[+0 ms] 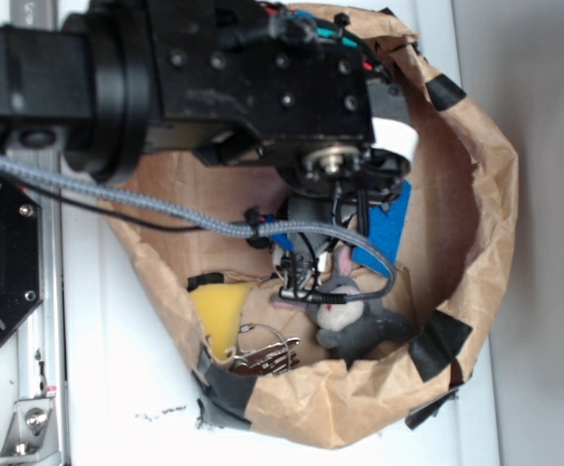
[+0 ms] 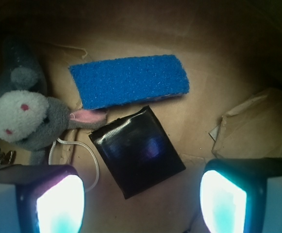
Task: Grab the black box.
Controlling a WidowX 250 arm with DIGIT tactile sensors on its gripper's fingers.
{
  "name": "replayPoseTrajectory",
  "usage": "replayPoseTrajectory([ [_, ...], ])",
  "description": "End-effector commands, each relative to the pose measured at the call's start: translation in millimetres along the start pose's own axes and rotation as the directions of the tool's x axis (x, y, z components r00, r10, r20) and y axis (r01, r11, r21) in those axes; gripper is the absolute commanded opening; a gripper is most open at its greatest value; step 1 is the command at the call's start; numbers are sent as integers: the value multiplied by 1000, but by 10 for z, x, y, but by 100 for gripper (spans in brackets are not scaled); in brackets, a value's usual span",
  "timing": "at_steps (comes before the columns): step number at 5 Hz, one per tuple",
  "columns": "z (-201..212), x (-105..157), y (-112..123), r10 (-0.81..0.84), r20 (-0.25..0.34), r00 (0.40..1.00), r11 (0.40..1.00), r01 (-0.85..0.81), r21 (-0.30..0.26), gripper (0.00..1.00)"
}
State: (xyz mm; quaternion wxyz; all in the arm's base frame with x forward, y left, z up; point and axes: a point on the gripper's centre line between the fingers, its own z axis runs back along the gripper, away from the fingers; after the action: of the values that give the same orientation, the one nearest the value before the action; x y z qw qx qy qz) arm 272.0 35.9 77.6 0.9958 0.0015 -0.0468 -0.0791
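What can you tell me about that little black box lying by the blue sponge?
The black box is a small flat rectangular block, seemingly wrapped in slightly glossy black film with wrinkled, shiny edges. It lies flat and skewed on the brown paper floor, one corner at or under the blue sponge, another near the plush's pink ear. The open gripper hovers above, not touching.

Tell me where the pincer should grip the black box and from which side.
Probably from straight above, across the black box between its two long sides. It lies flat and skewed between the open pincer fingers, so rotate to match, clear of the blue sponge.
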Motion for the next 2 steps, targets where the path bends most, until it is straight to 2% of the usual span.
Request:
replayPoseTrajectory([
  [1,-136,207,118,-38,4,999,997,38,62,100],
  [2,-243,234,154,-42,-27,999,996,44,71,100],
])
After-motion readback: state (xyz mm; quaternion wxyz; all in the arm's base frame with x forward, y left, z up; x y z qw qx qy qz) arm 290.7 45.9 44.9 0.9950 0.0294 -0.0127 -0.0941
